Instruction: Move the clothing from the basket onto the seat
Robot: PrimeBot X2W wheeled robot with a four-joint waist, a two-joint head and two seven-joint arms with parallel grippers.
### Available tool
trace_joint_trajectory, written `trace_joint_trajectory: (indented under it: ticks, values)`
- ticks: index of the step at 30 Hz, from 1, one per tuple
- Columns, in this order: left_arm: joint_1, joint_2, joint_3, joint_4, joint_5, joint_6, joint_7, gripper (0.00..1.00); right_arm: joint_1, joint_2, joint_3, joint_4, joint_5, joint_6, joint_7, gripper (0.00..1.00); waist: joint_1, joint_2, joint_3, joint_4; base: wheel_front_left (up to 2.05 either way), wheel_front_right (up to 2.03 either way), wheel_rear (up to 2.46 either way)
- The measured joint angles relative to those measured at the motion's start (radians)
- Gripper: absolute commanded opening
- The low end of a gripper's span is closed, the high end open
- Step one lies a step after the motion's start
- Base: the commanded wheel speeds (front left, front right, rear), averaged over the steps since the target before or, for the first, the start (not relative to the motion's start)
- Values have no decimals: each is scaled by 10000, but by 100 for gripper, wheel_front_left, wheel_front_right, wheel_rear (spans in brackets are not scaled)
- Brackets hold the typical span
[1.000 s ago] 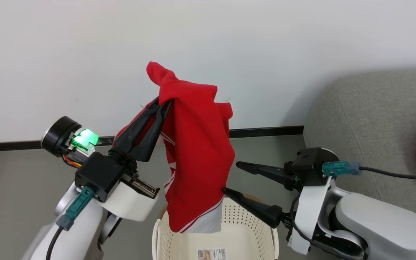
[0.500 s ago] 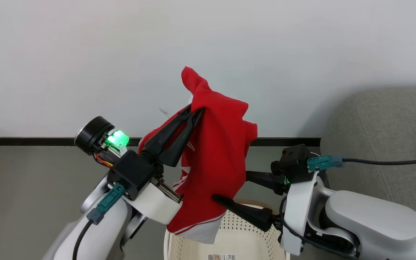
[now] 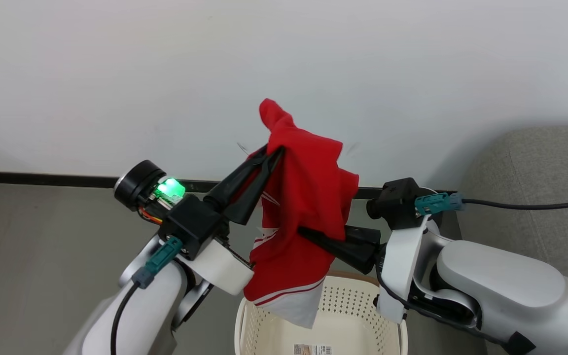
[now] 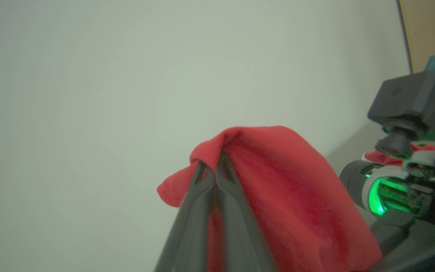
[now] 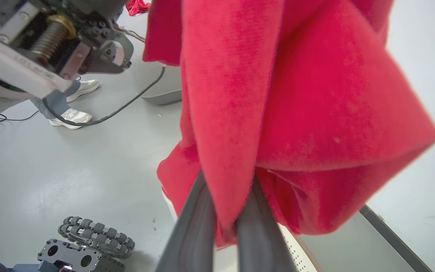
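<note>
**Seat** (image 3: 535,197): large grey woven cushion with a rounded edge, standing to the right of the basket and beyond it, against the white wall (image 3: 116,74). No part of it is touching the basket.

**Basket** (image 3: 348,305): cream-white perforated plastic with a brown band along the rim, sitting on the grey floor (image 3: 27,256) at the bottom of the head view. The part of its inside that is showing is holding no cloth.

**Red garment** (image 3: 308,197): hanging in the air directly above the basket, lifted clear of its floor. It is soft red knit cloth, bunching into deep folds. A white band with thin red-and-white stripes is running along its lowest edge (image 3: 294,305), which is dangling over the basket's left rim. Whether that edge is touching the rim cannot be told.

**Left hand** (image 3: 273,150): raised high above the basket's left side, fingers pressed together and pinching the garment's top fold. A red point of cloth is sticking up past the tips.

**Right hand** (image 3: 303,230): reaching in from above the basket's right side, lower than the left hand. Its fingers (image 5: 195,234) are closing together on a fold at the garment's middle.

**Barcode sticker** (image 3: 313,349): lying on the basket's inner bottom, its print too small to read.
</note>
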Motion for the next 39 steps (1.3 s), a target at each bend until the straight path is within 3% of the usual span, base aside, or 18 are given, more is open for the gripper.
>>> trace_joint_trajectory:
  ticks: [8,13,14,15,16,17,20,28,39]
  values:
    - [312,165,483,917,-487,119,8,0,7,-658,-136,372,15,0,-606,0,0,0,24,-215,0,0,0]
    - [709,109,476,1281,-809,59,-6,4,9,-1024,-943,692,115,2,-792,0,0,0,14,-445,0,0,0]
    - [781,73,439,1312,-955,10,-23,35,10,-1051,-1127,769,128,8,-800,0,0,0,11,-499,0,0,0]
    - [781,73,439,1312,-955,10,-23,47,10,-1051,-1127,769,128,8,-800,0,0,0,11,-499,0,0,0]
    - [850,21,384,1331,-1127,-92,-48,88,11,-1078,-1294,828,182,10,-805,0,0,0,8,-553,0,0,0]
    - [926,-71,320,1365,-1369,-196,-46,100,11,-1108,-1442,880,194,10,-807,0,0,0,3,-610,0,0,0]
    - [1207,-249,153,1465,-1900,-326,-48,100,17,-1266,-1820,1147,192,8,-871,0,0,0,-11,-789,0,0,0]
    - [1493,54,-437,1526,-2197,-464,-184,100,264,-1758,-2711,1482,157,6,-874,0,0,0,-76,-1264,0,0,0]
    - [1844,94,-1310,1409,-2502,-548,-368,100,1465,-2389,-5156,1440,-10,0,-876,0,0,0,-220,-1921,0,0,0]
